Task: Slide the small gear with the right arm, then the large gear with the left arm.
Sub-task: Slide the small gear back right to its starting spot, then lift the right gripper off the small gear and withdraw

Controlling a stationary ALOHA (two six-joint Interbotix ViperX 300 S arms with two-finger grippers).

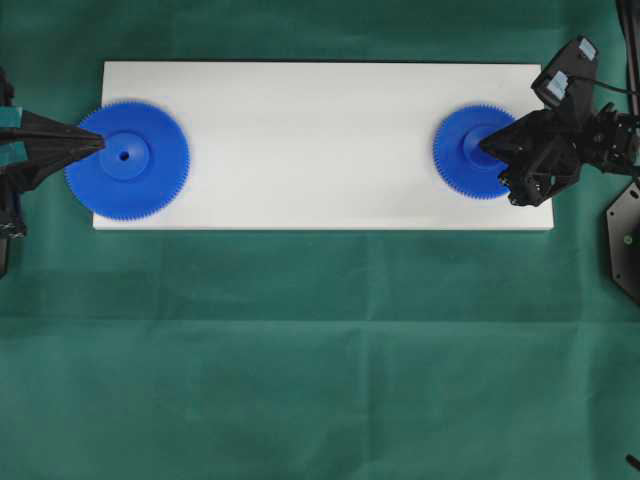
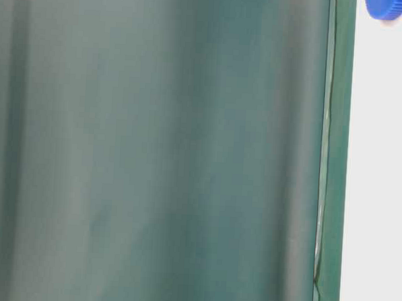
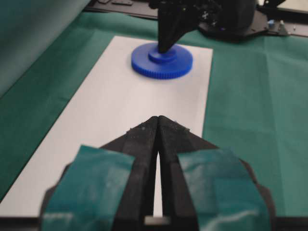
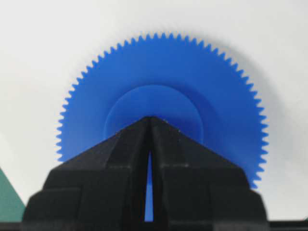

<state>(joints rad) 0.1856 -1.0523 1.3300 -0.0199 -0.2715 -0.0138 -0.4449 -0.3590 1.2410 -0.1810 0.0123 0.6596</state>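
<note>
The small gear point(image 1: 470, 160) lies flat at the right end of the white board point(image 1: 310, 140). My right gripper point(image 1: 484, 148), all black, is shut, and its pointed tip rests on the gear's raised hub. In the right wrist view the tip point(image 4: 150, 118) sits on the middle of the hub of the small gear point(image 4: 163, 72). The large gear point(image 1: 135, 175) lies at the board's left end, overhanging its left edge. My left gripper point(image 1: 101, 142), with teal tape, is shut, its tip over the gear just left of the hub. In the left wrist view that gripper point(image 3: 158, 118) points along the board toward the small gear point(image 3: 162, 65).
Green cloth point(image 1: 320, 360) covers the table around the board. The long middle stretch of the board lies between the two gears. A blue gear rim point(image 2: 387, 6) shows at the table-level picture's corner. The right arm's body point(image 1: 575, 140) stands beyond the board's right end.
</note>
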